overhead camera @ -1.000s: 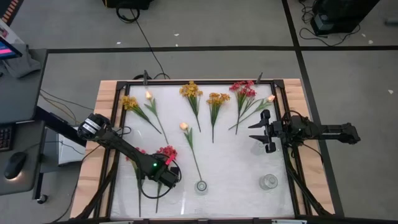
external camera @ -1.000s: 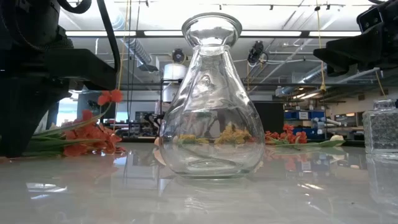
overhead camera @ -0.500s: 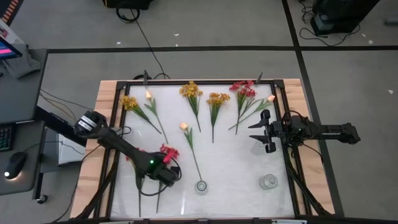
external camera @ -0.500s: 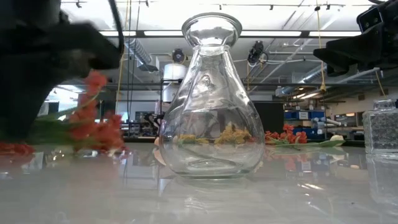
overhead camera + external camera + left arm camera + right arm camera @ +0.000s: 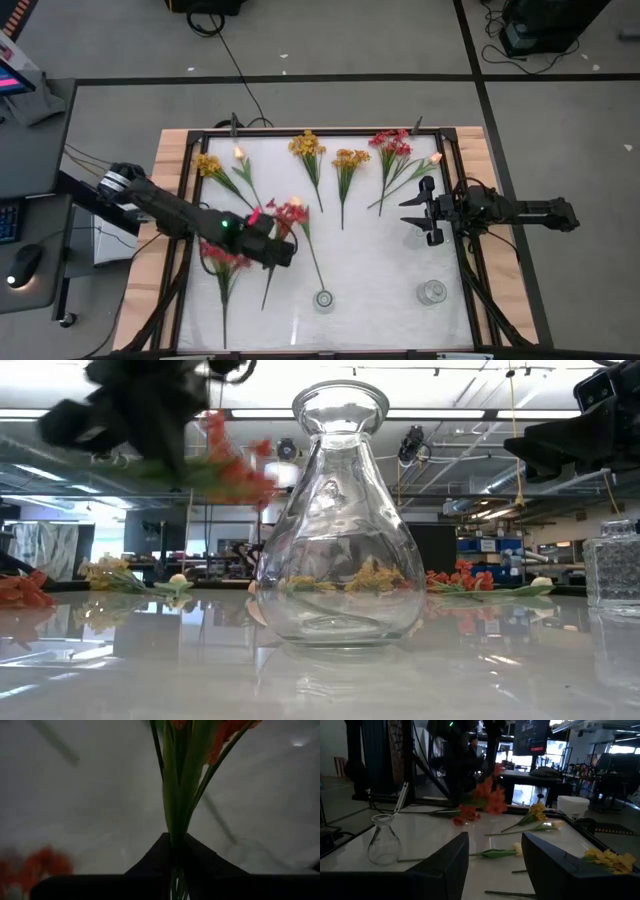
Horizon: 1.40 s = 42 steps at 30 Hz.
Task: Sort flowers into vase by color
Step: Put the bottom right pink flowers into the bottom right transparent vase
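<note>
The red cluster [image 5: 291, 212] is pinched at mid-stem by the left gripper [image 5: 268, 250] and carried above the table near the flask vase [image 5: 324, 299] (light and floppy, probably). Counted: two red on the table, three yellow, three peach. The right gripper [image 5: 425, 211] is parked open.

Three red-pink clusters in all: the held red-pink cluster [image 5: 290, 212] in the left gripper [image 5: 281, 255], a second red-pink cluster [image 5: 222, 258] lying just beside that gripper, and a third red-pink cluster [image 5: 392, 143] near the right gripper [image 5: 412, 212]. Three yellow-orange clusters [image 5: 307, 145]. Three peach buds [image 5: 296, 203] (one near each gripper, one apart from both). Two glass vases [image 5: 324, 299], one nearer each gripper.
</note>
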Each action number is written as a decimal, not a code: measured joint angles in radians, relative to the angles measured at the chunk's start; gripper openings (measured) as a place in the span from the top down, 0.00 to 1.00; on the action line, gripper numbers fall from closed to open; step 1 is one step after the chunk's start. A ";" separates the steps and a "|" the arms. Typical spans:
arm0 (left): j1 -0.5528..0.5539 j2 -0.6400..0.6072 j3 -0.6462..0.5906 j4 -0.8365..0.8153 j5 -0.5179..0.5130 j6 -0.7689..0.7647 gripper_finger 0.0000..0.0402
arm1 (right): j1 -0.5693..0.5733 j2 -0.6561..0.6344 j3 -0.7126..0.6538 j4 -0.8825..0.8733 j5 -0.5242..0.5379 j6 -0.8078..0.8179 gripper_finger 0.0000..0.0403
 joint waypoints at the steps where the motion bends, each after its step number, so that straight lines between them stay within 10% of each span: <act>1: 0.010 -0.021 0.000 0.007 -0.011 0.048 0.90 | 0.000 0.000 0.000 0.000 0.000 0.000 0.52; 24: 0.154 -0.236 0.000 0.637 0.041 1.281 0.90 | 0.000 0.000 0.000 0.007 0.000 0.000 0.52; 42: 0.154 -0.227 -0.001 0.734 0.304 1.559 0.90 | 0.000 0.000 0.000 0.022 0.000 0.000 0.52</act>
